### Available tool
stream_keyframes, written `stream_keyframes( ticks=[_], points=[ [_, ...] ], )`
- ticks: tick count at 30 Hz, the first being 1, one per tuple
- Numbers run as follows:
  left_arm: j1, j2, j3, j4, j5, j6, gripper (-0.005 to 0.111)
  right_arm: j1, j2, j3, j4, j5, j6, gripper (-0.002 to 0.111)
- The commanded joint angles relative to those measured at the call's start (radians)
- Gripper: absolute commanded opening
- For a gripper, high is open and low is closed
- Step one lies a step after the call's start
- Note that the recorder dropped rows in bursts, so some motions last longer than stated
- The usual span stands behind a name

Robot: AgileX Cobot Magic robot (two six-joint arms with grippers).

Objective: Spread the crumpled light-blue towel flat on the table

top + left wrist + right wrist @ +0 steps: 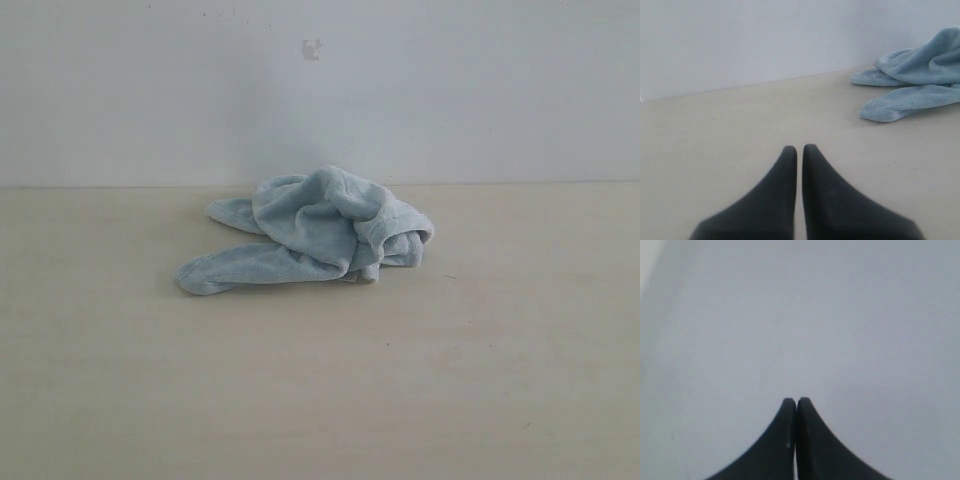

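Toward twelve o'clock on the worktop, found the towel heaped and crumpled, none spread. Saw left pincer and right pincer pinched shut, empty, clear of it. Judged whole job left.

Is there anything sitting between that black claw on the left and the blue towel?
Nothing. In the left wrist view, only bare table separates the shut left claw from the crumpled towel.
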Motion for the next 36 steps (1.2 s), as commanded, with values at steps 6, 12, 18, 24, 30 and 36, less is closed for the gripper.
stream_keyframes(
  ticks=[6, 12, 18, 24, 30, 36],
  points=[
    [0.003, -0.004, 0.003, 0.001, -0.008, 0.001, 0.004, 0.001, 0.000, -0.410, -0.048, 0.166, 0.189, 0.000],
    [0.003, -0.004, 0.003, 0.001, -0.008, 0.001, 0.004, 0.004, 0.291, -0.425, -0.070, 0.963, -0.131, 0.000],
    [0.003, -0.004, 0.003, 0.001, -0.008, 0.001, 0.004, 0.035, 0.758, -0.364, -0.057, 0.527, -0.040, 0.000],
    [0.003, -0.004, 0.003, 0.001, -0.008, 0.001, 0.004, 0.035, 1.202, -0.513, -0.029, 0.959, 0.069, 0.000],
    [0.003, -0.004, 0.003, 0.001, -0.008, 0.001, 0.004, 0.083, 1.554, -0.918, 0.424, 1.607, -0.233, 0.000],
    [0.003, -0.004, 0.003, 0.001, -0.008, 0.001, 0.004, 0.191, 1.637, -0.994, 0.855, 1.641, -0.728, 0.000]
  ],
)
